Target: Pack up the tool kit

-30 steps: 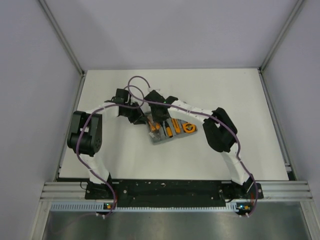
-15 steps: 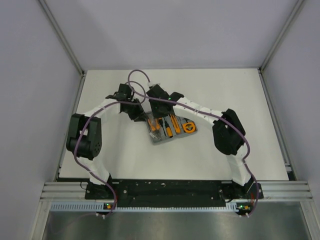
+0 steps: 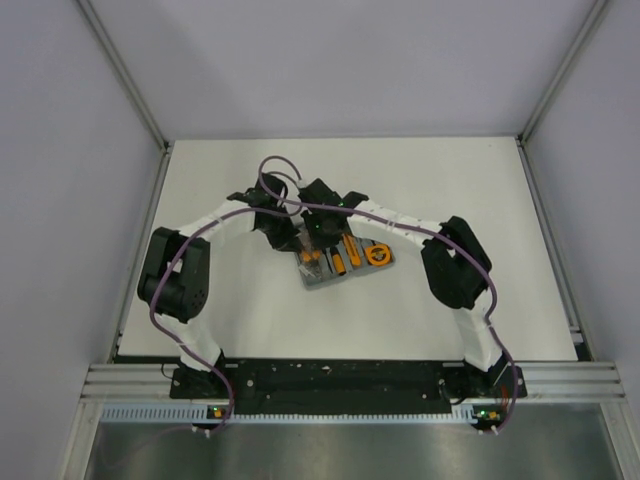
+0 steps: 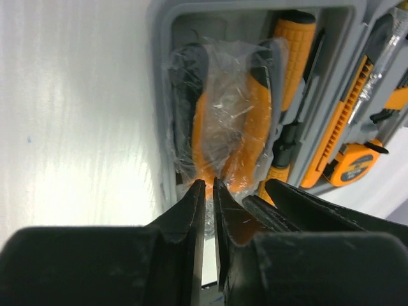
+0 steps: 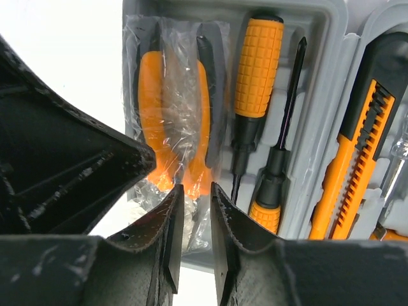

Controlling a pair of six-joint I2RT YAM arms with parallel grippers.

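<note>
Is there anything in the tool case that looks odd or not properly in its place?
Yes. The pliers in the end slot of the grey case are wrapped in crumpled clear plastic, which bunches at the case's edge; the screwdrivers beside them lie bare.

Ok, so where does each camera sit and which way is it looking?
Top external: fixed above and behind the bases, looking down on the table and case; the left arm and right arm show.
Left wrist: on the left arm, looking past the left gripper at the bagged pliers.
Right wrist: on the right arm, looking past the right gripper at the same pliers.
Shared: both wrist views catch the pliers, a screwdriver and the knife.
</note>
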